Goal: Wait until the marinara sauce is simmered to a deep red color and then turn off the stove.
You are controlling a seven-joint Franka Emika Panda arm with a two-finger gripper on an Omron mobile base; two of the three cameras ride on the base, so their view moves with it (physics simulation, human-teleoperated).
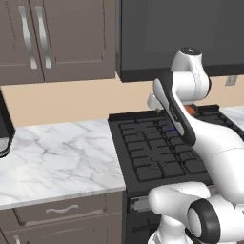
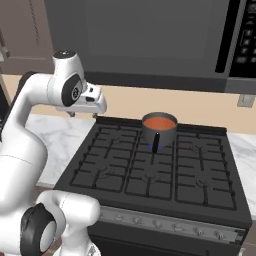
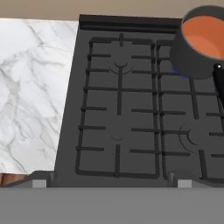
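The marinara sauce is a smooth orange-red surface inside a small dark grey saucepan on a rear middle burner of the black stove. A hint of blue flame shows under the pan. In the hand view the sauce lies at the top right, with the saucepan and its dark handle below it. My gripper hangs open high above the stove's front left part, left of the pan and apart from it, holding nothing. Its fingertips stand wide apart over the stove. A silvery knob strip runs along the front.
A white marble counter lies left of the stove, with a dark appliance at its far left edge. A dark microwave hangs above the burners. Brown cabinets sit on the upper left wall.
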